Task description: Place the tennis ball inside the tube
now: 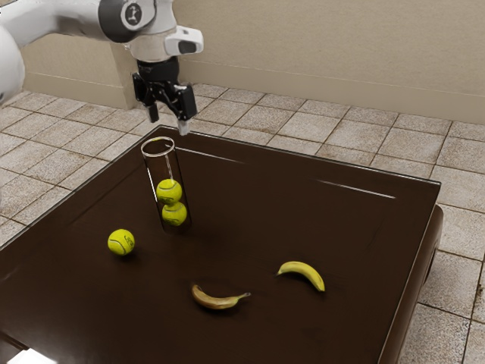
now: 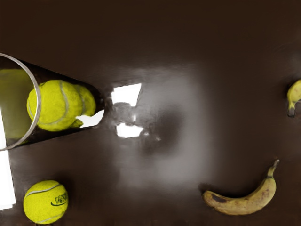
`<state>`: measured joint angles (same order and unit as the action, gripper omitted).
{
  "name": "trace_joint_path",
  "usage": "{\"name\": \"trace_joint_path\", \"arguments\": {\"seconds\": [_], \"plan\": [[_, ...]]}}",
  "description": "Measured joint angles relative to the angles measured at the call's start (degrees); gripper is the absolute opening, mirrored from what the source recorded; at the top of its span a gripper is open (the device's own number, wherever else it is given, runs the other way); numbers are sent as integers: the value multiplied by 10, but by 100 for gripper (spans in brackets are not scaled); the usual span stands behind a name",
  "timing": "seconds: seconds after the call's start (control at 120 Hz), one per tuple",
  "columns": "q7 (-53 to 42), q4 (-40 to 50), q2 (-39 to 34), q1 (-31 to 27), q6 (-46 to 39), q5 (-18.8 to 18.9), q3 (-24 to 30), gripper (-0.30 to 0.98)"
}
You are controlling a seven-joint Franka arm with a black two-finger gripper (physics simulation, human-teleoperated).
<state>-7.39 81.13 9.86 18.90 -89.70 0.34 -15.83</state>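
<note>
Item: one browned banana (image 1: 216, 298), nearest the exterior view's camera, curved, lying on its side on the dark, glossy table (image 1: 250, 227). Item: one yellow banana (image 1: 303, 274), cleaner of skin, lay apart from the first, toward the exterior view's right. Item: one loose tennis ball (image 1: 121, 242), the task's piece, yellow-green with a pale seam and dark lettering; it rested on the tabletop outside the tube, near its base, on the exterior view's left. Item: one clear tube (image 1: 161, 171), upright, open-mouthed, with a pale rim; contents, two tennis balls, the upper ball (image 1: 169, 191) resting on the lower ball (image 1: 174, 214). Item: one black two-finger gripper (image 1: 168, 125), carried by a white arm (image 1: 61, 18), hung higher than the tube's mouth; its fingers stood well apart, holding nothing. Item, farthest: a floor (image 1: 379, 136) of pale, mottled square tiles, meeting a beige wall (image 1: 318, 49). Noted in the wrist view: bright white reflections (image 2: 126, 94) on the tabletop beside the tube.
</note>
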Motion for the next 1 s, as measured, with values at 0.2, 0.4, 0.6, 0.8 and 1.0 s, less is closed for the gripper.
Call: {"name": "trace_joint_path", "arguments": {"seconds": [0.2, 0.4, 0.6, 0.8, 1.0], "plan": [[11, 115, -42, 13, -40, 7, 2, 67], [22, 325, -168, 9, -84, 2, -11, 67], [0, 445, -163, -51, -156, 0, -51, 67], [-53, 482, -104, -72, -249, -38, -70, 67], [-144, 480, -59, -91, -332, -60, -71, 67]]}}
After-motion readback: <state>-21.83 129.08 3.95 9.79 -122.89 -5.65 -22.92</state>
